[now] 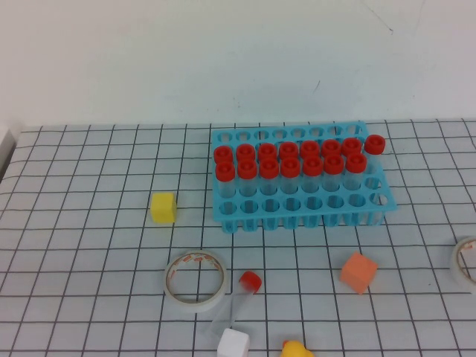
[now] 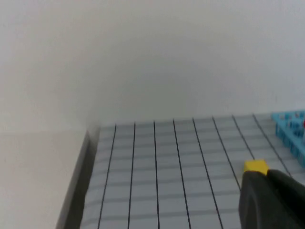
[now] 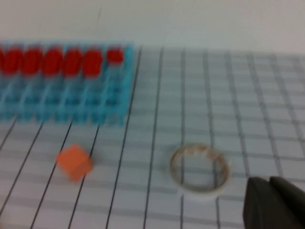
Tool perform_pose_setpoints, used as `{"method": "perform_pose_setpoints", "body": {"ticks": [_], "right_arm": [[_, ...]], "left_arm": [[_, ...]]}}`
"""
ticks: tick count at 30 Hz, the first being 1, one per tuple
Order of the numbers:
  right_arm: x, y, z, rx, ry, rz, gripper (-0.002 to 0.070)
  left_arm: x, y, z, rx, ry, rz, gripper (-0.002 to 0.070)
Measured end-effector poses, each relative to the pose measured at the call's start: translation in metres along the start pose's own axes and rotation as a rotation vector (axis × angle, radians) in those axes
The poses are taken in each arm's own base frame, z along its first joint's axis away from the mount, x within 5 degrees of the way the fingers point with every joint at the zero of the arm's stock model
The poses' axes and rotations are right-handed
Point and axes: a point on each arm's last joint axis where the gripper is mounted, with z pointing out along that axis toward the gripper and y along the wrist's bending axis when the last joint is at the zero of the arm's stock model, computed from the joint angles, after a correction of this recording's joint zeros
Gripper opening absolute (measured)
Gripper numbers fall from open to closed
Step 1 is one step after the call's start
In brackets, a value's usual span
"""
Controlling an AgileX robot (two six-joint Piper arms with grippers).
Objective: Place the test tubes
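Your left gripper (image 2: 253,180) and right gripper (image 3: 269,187) sit at the near edge, jaws together. Open one, then grip the tube (image 1: 239,297) lying beside the tape (image 1: 171,282) at mid-body.

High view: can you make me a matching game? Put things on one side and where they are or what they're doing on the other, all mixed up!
Things:
1. yellow block
2. orange block
3. loose test tube
4. rack

Places:
A. lying on its side beside the tape roll
B. left of the rack
C. holding two rows of red-capped tubes
D. in front of the rack's right end

Pairs: 1-B, 2-D, 3-A, 4-C.

Both tools are shut. The left tool is over the table's left side, and the right tool is near the second tape roll.
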Motion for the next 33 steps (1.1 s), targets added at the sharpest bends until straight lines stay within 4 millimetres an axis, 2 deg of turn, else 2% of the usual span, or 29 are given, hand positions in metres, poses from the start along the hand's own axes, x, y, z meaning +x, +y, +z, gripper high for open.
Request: {"method": "perform_pose_setpoints", "body": {"ticks": [1, 4, 9, 12, 15, 18, 23, 24, 28, 31, 33], "right_arm": [[-0.009, 0.004, 0.013, -0.064, 0.119, -0.067, -0.0001], [-0.018, 0.014, 0.036, -0.202, 0.254, -0.128, -0.0001], [-0.019, 0.029, 0.082, -0.430, 0.385, -0.137, -0.0001], [-0.014, 0.036, 0.113, -0.537, 0.462, -0.106, -0.0001], [0.001, 0.043, 0.149, -0.612, 0.578, -0.111, -0.0001], [0.014, 0.058, 0.174, -0.667, 0.666, -0.134, -0.0001], [0.014, 0.109, 0.202, -0.716, 0.672, -0.202, -0.0001], [0.012, 0.136, 0.210, -0.733, 0.658, -0.218, -0.0001], [0.013, 0.186, 0.221, -0.773, 0.658, -0.233, -0.0001], [0.018, 0.215, 0.228, -0.799, 0.690, -0.238, -0.0001], [0.021, 0.228, 0.235, -0.799, 0.711, -0.244, 0.0000]], "left_arm": [[0.004, 0.000, 0.008, 0.000, 0.111, 0.007, -0.0001], [0.016, -0.001, 0.019, 0.002, 0.285, 0.002, -0.0001], [0.037, -0.002, 0.025, 0.011, 0.472, -0.016, -0.0001], [0.050, -0.003, 0.027, 0.017, 0.527, -0.028, -0.0001], [0.063, -0.003, 0.028, 0.020, 0.568, -0.036, -0.0001], [0.071, -0.003, 0.029, 0.020, 0.589, -0.038, -0.0001], [0.069, -0.004, 0.031, 0.025, 0.547, -0.052, -0.0001], [0.069, -0.004, 0.031, 0.027, 0.544, -0.056, -0.0001], [0.068, -0.004, 0.032, 0.028, 0.542, -0.058, -0.0001], [0.068, -0.004, 0.032, 0.028, 0.541, -0.058, -0.0001], [0.068, -0.004, 0.032, 0.029, 0.541, -0.060, -0.0001]]}}
